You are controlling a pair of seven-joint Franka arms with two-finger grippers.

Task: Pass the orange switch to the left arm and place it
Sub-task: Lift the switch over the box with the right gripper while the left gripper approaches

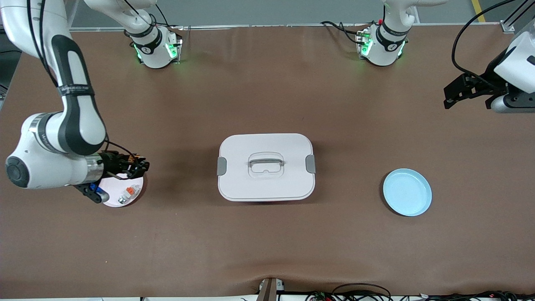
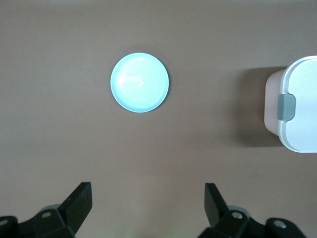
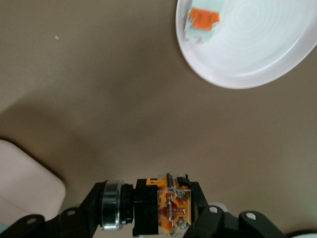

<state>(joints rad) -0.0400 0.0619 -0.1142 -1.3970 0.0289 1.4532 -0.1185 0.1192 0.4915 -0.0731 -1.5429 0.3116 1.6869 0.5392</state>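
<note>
The blue plate [image 1: 407, 192] lies a little nearer the front camera than the box [image 1: 266, 166], toward the left arm's end of the counter [image 1: 267, 251], bare and well apart from the box. The white plate [image 1: 130, 193] sits about level with the box toward the right arm's end, with a small white-and-orange piece [image 1: 128, 194] on it. Over that plate's edge hangs the right gripper [image 1: 134, 166], clamped on the orange switch [image 3: 166, 208], which is lifted off the counter. The left gripper [image 1: 453, 94] waits farther back than the box, high over the left arm's end, its fingers spread wide and empty. To do this step well, I judge the right arm should raise the switch enough to pass the box lid or swing round it, keeping the orange end exposed for the left gripper.
</note>
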